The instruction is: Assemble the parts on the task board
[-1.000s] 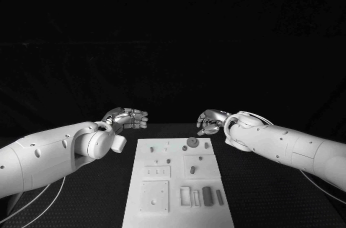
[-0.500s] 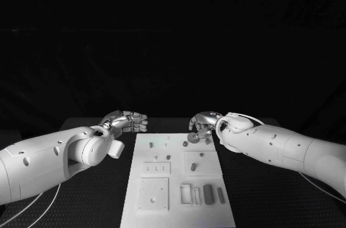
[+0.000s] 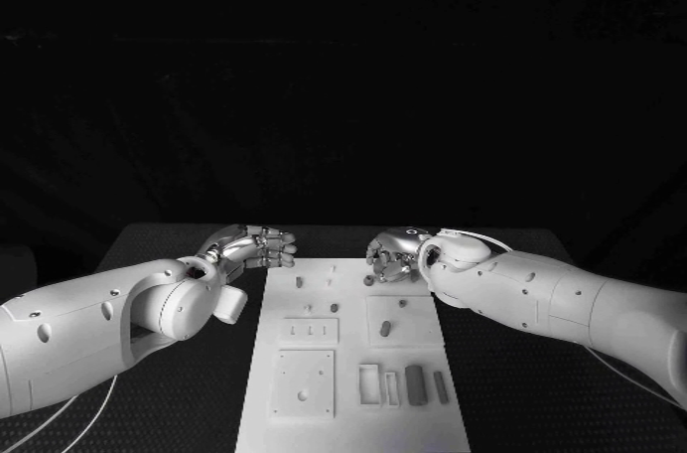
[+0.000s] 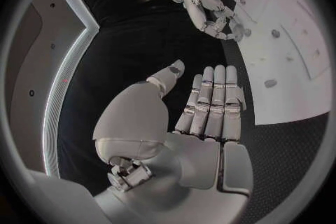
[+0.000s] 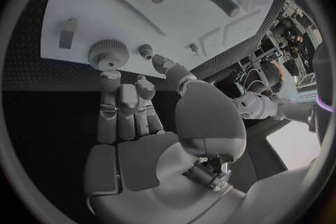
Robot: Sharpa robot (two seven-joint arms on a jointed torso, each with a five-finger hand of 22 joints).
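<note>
The right hand (image 3: 389, 255) has moved in over the far right corner of the task board (image 3: 353, 393) since a second ago, fingertips just short of the large gear (image 5: 108, 54). The gear lies on the board by a smaller gear (image 5: 145, 51). The left hand (image 3: 258, 245) stays off the board's far left corner, fingers together, holding nothing.
</note>
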